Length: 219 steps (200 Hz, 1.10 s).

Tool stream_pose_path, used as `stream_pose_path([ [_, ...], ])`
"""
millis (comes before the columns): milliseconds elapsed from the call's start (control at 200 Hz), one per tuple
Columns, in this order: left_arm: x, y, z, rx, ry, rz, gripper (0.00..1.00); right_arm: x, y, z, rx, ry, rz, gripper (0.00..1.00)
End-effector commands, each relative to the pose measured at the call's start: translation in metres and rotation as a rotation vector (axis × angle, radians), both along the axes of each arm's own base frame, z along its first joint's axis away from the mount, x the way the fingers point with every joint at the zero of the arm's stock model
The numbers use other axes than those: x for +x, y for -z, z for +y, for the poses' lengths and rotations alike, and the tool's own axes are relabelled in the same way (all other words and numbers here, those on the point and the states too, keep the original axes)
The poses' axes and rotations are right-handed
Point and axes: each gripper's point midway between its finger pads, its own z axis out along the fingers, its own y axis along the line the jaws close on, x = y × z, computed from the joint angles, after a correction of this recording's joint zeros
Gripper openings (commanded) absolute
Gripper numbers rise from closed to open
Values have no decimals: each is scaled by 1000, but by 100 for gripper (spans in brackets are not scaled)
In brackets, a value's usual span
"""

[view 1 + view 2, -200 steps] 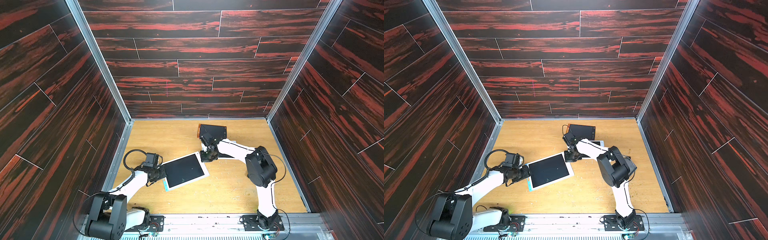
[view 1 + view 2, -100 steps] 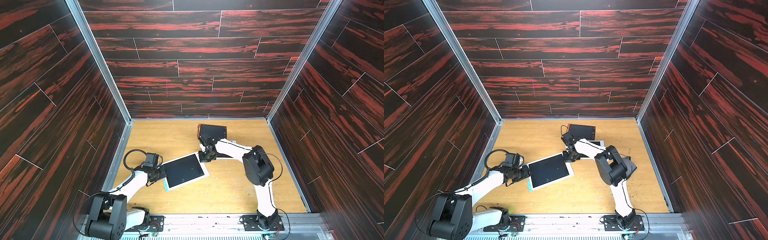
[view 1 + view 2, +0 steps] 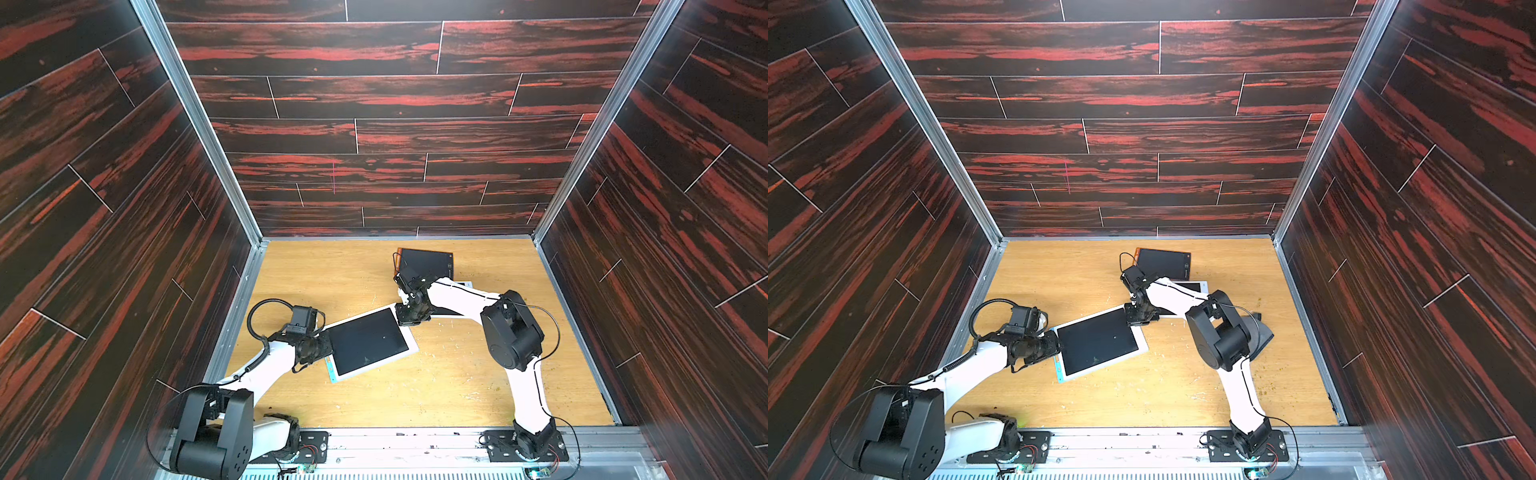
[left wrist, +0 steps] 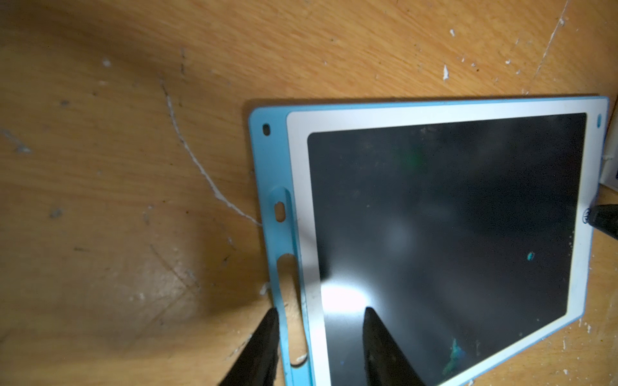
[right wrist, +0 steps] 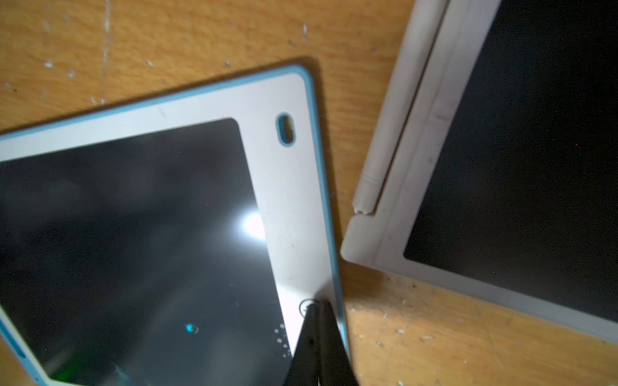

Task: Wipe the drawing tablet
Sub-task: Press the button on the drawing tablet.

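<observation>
Three tablets lie on your worktop (image 3: pixel 436 386) in both top views. The blue-rimmed drawing tablet (image 3: pixel 370 343) sits skewed, left of centre. A white tablet (image 3: pixel 463 285) lies just beside its far right corner, and a dark tablet (image 3: pixel 426 264) lies near the back edge. Your left gripper (image 3: pixel 326 347) is at the drawing tablet's left edge, and your right gripper (image 3: pixel 405 318) is at its far right corner.

From the left wrist, the left gripper (image 4: pixel 320 310) has its jaws apart and grasps nothing. One finger (image 4: pixel 264 347) is outside the blue rim and its mate is over the dark screen.

From the right wrist, the right gripper (image 5: pixel 318 305) is clenched and empty. Its tip rests on a round mark (image 5: pixel 302 307) on the drawing tablet's (image 5: pixel 133 217) white bezel.
</observation>
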Motion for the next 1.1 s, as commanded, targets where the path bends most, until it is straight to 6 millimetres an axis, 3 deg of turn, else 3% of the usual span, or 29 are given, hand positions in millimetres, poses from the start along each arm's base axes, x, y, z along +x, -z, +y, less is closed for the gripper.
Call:
stream_pose_path([
  [0,-1,0,0,2,9,-2,42,-19,40,-16,-134,-17,78,0],
  [175,-1,0,1,3,6,-3,42,-25,57,-32,-289,-54,86,0],
  [461,-1,0,1,3,7,-5,42,-35,82,-40,-467,-142,123,0],
  [802,-1,0,0,1,7,-4,42,-45,98,-35,-481,-173,167,0],
  [942,-2,-1,1,2,6,-5,42,-35,73,-11,-307,-139,112,0],
  [1037,-1,0,1,2,7,-4,42,-30,33,23,26,-101,141,0],
  [1092,-1,0,0,0,8,1,43,-23,6,29,157,-82,112,0],
])
